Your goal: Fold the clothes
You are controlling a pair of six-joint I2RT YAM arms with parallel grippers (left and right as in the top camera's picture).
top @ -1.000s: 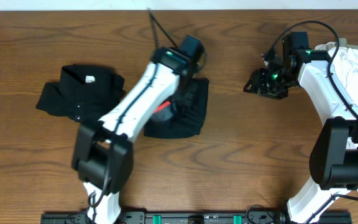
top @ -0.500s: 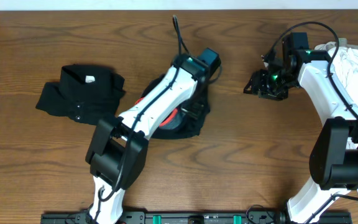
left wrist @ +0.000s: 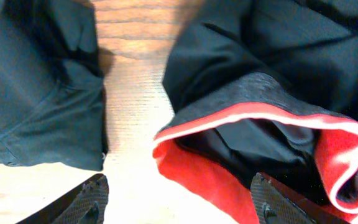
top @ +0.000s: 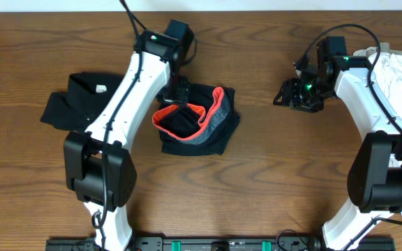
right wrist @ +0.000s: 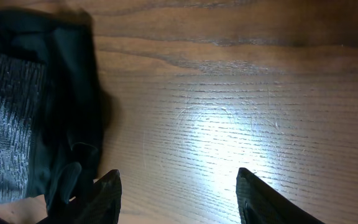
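The dark trousers (top: 199, 124) lie bunched mid-table, their orange-red and grey waistband (top: 187, 113) gaping upward. My left gripper (top: 178, 91) hovers at their back left edge, open and holding nothing. In the left wrist view its fingertips (left wrist: 91, 200) straddle bare wood and the red waistband (left wrist: 229, 124), with the gripper (left wrist: 179, 205) empty. A black collared shirt (top: 82, 104) lies folded to the left, also visible from the wrist (left wrist: 36, 93). My right gripper (top: 285, 95) is open over bare wood (right wrist: 179, 196), right of the trousers (right wrist: 36, 106).
A heap of white and beige garments (top: 396, 66) lies at the far right edge, behind the right arm. The table's back edge runs along the top of the overhead view. Both arm bases stand at the front edge.
My left gripper has opened and let go of the trousers, then swung back and left off them. The trousers now lie uncovered with the waistband showing. The right arm has not moved.
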